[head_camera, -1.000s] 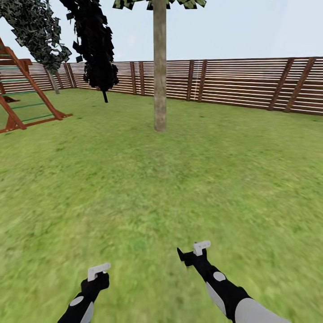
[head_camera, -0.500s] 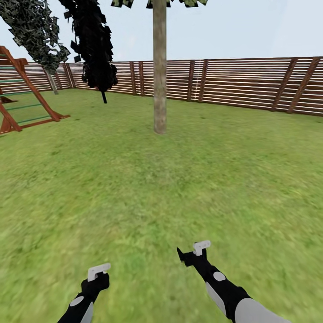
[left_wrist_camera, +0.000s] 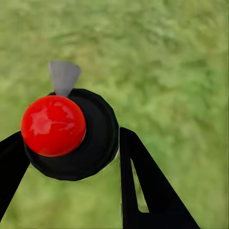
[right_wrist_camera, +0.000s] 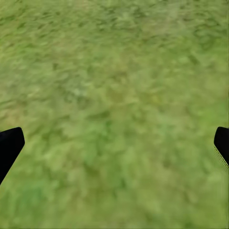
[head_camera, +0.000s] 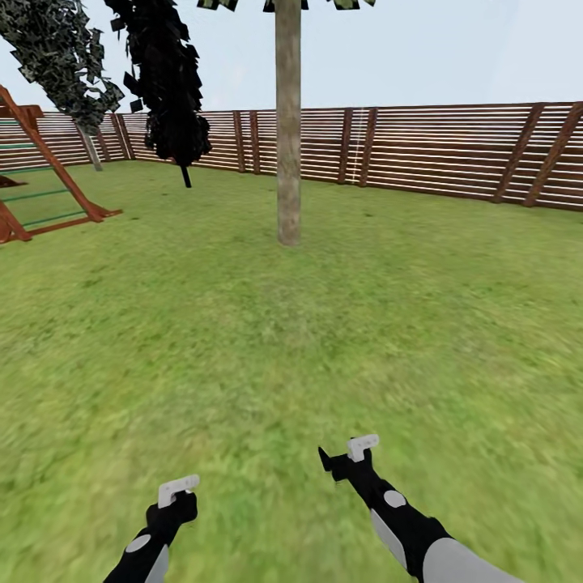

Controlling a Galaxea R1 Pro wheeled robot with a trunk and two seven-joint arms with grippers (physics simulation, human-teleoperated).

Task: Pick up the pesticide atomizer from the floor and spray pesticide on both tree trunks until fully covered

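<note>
A thick, straight, beige-grey tree trunk (head_camera: pixel 288 146) rises from the lawn ahead of me, a few metres off, its green foliage cut by the frame's top. In the left wrist view a round black pesticide atomizer (left_wrist_camera: pixel 90 143) with a red knob and a grey nozzle sits between the black fingers (left_wrist_camera: pixel 143 181) of my left gripper (left_wrist_camera: pixel 71 136), which is shut on it. That left gripper (head_camera: pixel 178 490) hangs low over the grass at the lower left. My right gripper (head_camera: pixel 356 449) hovers over bare grass, and its fingers (right_wrist_camera: pixel 9 145) stand wide apart, open.
A brown slatted fence (head_camera: pixel 437 150) bounds the lawn at the back. A black narrow conifer (head_camera: pixel 166 81) and a leaning tree with mottled foliage (head_camera: pixel 57 48) stand at the back left. A red-brown wooden play frame (head_camera: pixel 48 170) sits at the left edge.
The whole view has crept forward: the trunk's base sits a little lower and the play frame has slid left. Both arms keep their pose.
</note>
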